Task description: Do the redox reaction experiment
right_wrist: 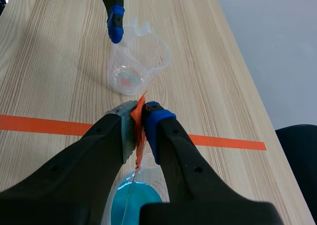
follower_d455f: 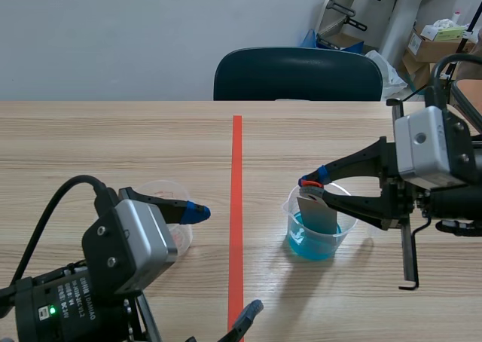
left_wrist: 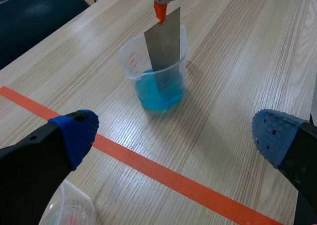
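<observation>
Over the beaker (follower_d455f: 301,235), right jaws pinch plate (follower_d455f: 317,213).

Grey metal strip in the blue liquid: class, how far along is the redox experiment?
Done: the right gripper is shut on the grey metal strip at its orange-red top, and the strip stands in the clear plastic beaker, its lower end seemingly in the blue liquid. In hand: the dip itself. Remaining: no coating shows on the strip; the open left gripper hovers near a second clear plastic cup.
</observation>
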Motion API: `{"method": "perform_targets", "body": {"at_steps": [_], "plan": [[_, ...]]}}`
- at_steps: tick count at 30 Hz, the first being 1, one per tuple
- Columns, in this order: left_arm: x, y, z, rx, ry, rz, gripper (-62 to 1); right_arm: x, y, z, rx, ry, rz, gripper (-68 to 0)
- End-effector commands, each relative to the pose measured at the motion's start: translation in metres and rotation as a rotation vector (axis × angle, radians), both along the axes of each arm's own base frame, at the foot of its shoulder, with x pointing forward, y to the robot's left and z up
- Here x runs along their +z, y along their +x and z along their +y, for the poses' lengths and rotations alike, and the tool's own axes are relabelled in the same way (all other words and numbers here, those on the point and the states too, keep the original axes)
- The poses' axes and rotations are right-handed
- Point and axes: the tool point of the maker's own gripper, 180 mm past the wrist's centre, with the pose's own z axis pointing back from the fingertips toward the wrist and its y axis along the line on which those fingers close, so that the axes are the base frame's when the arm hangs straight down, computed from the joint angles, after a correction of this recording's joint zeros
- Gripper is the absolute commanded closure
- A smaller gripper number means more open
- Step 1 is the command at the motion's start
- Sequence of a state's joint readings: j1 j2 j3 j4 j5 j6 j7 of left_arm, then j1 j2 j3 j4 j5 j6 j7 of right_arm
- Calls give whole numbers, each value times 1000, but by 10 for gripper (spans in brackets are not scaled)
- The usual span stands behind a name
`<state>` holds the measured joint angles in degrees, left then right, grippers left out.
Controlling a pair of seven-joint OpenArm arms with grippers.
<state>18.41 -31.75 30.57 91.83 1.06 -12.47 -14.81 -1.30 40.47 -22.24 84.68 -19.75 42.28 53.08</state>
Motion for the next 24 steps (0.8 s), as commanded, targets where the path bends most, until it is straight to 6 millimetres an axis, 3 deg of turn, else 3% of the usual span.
{"method": "perform_targets", "body": {"at_steps": [1,24], "plan": [[8,0,-4,-4,-27,-10,-623,9,3,-1,7,19,-13,-6],[8,0,-4,-4,-27,-10,-623,9,3,-1,7,20,-13,-6]]}}
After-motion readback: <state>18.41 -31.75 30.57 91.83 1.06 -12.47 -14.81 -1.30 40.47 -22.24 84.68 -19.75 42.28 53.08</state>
